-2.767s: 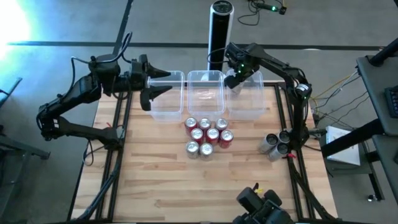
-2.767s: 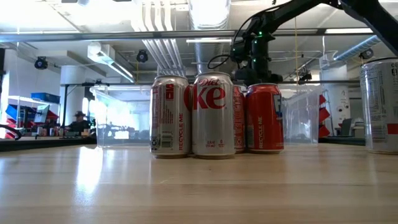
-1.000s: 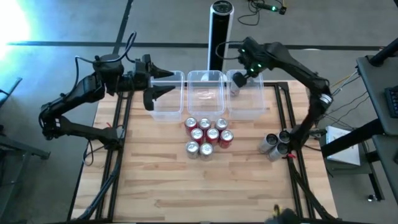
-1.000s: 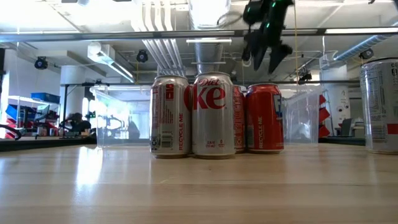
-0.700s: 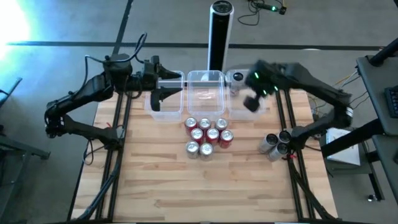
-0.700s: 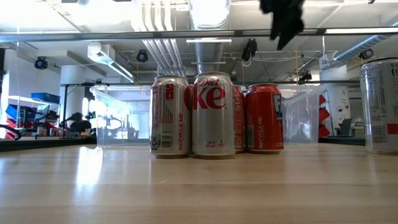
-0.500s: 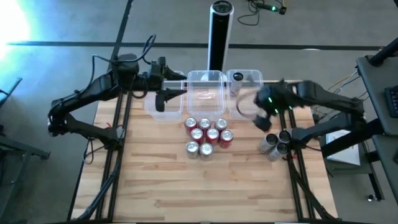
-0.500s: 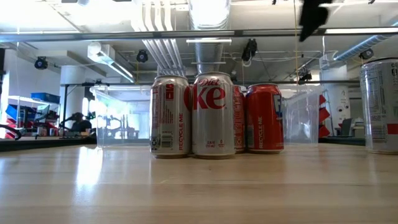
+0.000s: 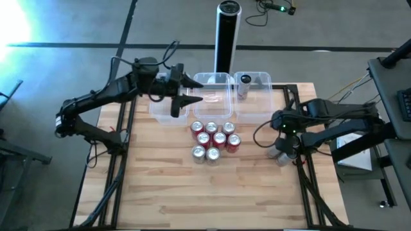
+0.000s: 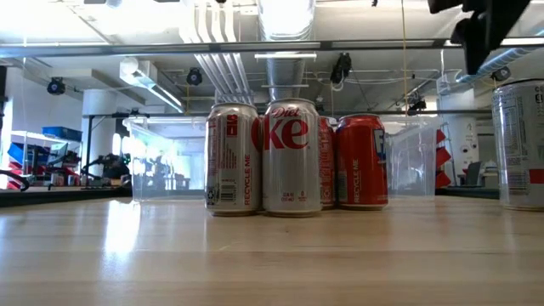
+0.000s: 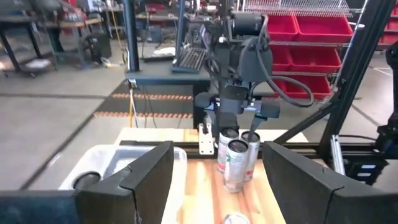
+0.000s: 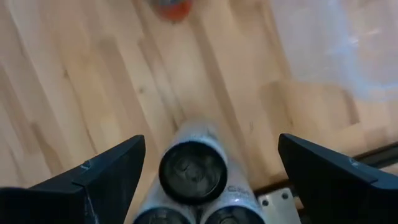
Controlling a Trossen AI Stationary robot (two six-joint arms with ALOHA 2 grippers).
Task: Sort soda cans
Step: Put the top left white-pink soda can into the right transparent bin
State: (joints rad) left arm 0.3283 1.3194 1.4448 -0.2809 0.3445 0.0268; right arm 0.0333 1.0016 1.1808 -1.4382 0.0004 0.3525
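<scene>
Several red and silver soda cans (image 9: 215, 138) stand upright in a tight cluster at the table's middle (image 10: 293, 157). A small group of silver cans (image 9: 282, 153) stands near the right edge (image 12: 193, 173). One can (image 9: 244, 83) stands in the right clear tub (image 9: 257, 106). My right gripper (image 9: 282, 125) hangs open above the right group, pointing down, its fingers wide on either side (image 12: 211, 143). My left gripper (image 9: 189, 97) is open and nearly level over the left and middle tubs (image 11: 217, 149), with nothing between its fingers.
Three clear tubs stand in a row at the far edge; the middle tub (image 9: 215, 96) has no can in it. A tall black post (image 9: 227, 35) rises behind them. Bare wood (image 9: 212, 192) lies toward the near edge.
My right gripper has swung from above the right tub toward the table's right and near side, rising and turning until it hangs open over the silver cans there. My left gripper has moved toward the table's right, from the left tub's far corner to between the left and middle tubs.
</scene>
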